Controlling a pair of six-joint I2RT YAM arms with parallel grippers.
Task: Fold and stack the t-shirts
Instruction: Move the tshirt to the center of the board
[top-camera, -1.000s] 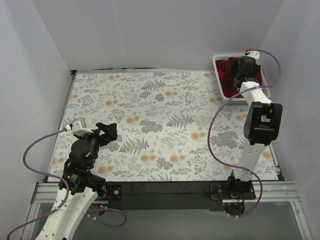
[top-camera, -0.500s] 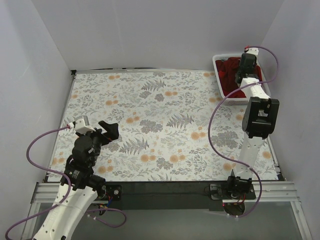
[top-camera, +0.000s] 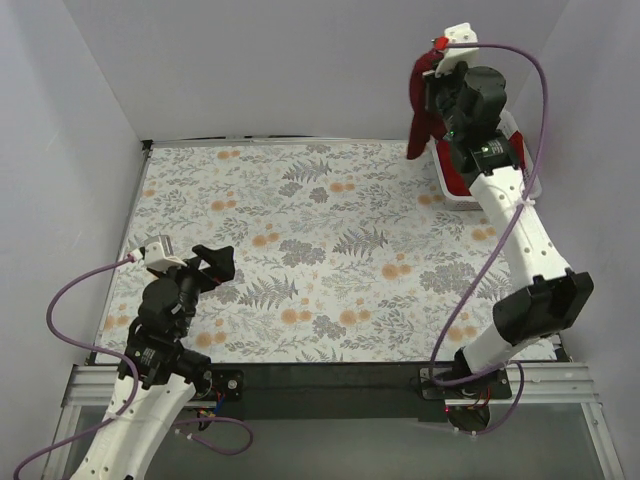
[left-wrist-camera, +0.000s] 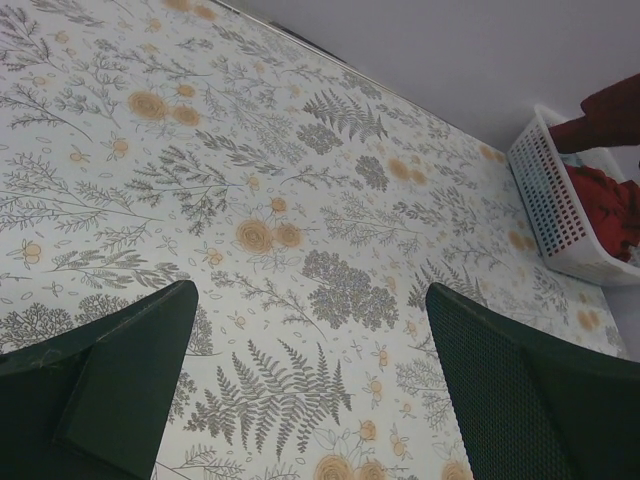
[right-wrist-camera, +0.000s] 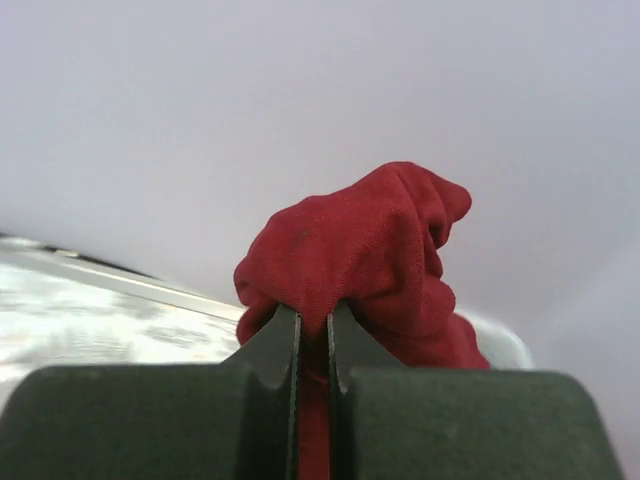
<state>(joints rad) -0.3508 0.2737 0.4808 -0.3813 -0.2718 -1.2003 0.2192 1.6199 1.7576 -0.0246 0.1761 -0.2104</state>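
A dark maroon t-shirt (top-camera: 419, 118) hangs bunched from my right gripper (top-camera: 435, 56), raised high at the back right, beside the white basket (top-camera: 452, 200). In the right wrist view the gripper (right-wrist-camera: 313, 322) is shut on a fold of the maroon cloth (right-wrist-camera: 360, 245), which bulges above the fingers. More red cloth (top-camera: 462, 178) lies in the basket, and the held shirt's lower end still hangs at the basket's near corner. My left gripper (top-camera: 215, 263) hovers open over the table's front left; its view shows only patterned cloth between its fingers (left-wrist-camera: 120, 380).
A floral table cloth (top-camera: 320, 250) covers the whole table. The lattice basket (left-wrist-camera: 548, 195) stands at the back right corner against the walls. Grey walls close in the left, back and right sides.
My right gripper shut on the maroon t-shirt inside the basket and rose up and to the left, pulling it out. The left arm has barely moved.
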